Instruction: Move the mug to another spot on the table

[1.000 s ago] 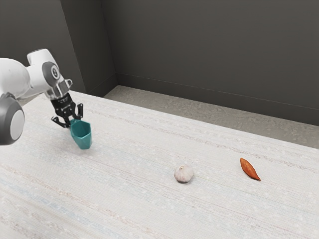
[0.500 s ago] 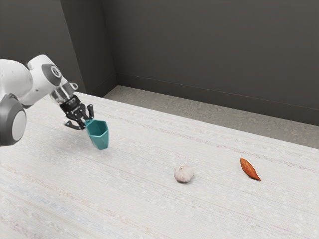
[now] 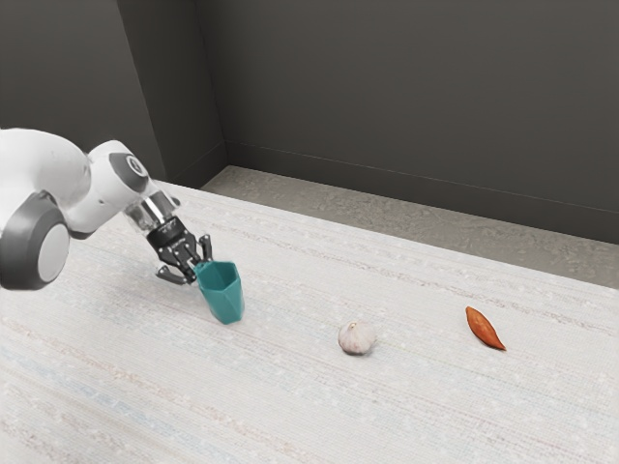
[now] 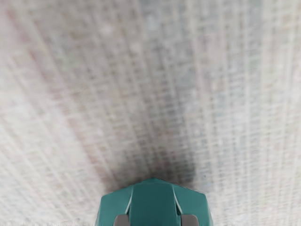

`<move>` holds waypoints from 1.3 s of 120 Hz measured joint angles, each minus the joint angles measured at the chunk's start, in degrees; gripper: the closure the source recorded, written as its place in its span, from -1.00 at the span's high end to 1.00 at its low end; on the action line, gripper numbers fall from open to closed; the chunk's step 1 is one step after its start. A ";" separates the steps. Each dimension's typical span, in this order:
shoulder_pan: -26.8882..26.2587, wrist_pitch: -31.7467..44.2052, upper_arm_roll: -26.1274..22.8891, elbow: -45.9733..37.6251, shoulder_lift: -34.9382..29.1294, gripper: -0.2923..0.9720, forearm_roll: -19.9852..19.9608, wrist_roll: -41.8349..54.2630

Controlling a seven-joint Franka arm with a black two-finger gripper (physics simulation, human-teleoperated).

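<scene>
fingers [image 3: 205, 251] tight astride mug [image 3: 223, 293] rim

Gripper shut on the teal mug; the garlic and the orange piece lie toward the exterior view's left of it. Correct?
No. The gripper is shut on the teal mug, but the garlic and the orange piece lie toward the exterior view's right of it.

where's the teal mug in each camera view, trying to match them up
Exterior view: the mug is left of the middle, tilted, gripped at its rim by the gripper; the garlic bulb lies further toward the exterior view's right.
Wrist view: the mug is the teal shape close up, just under the hand.
Shared landmark: the pale woven table below the mug.
</scene>
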 joint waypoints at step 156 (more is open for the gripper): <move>-0.07 -1.05 0.33 -1.18 -8.45 0.44 4.26 -2.04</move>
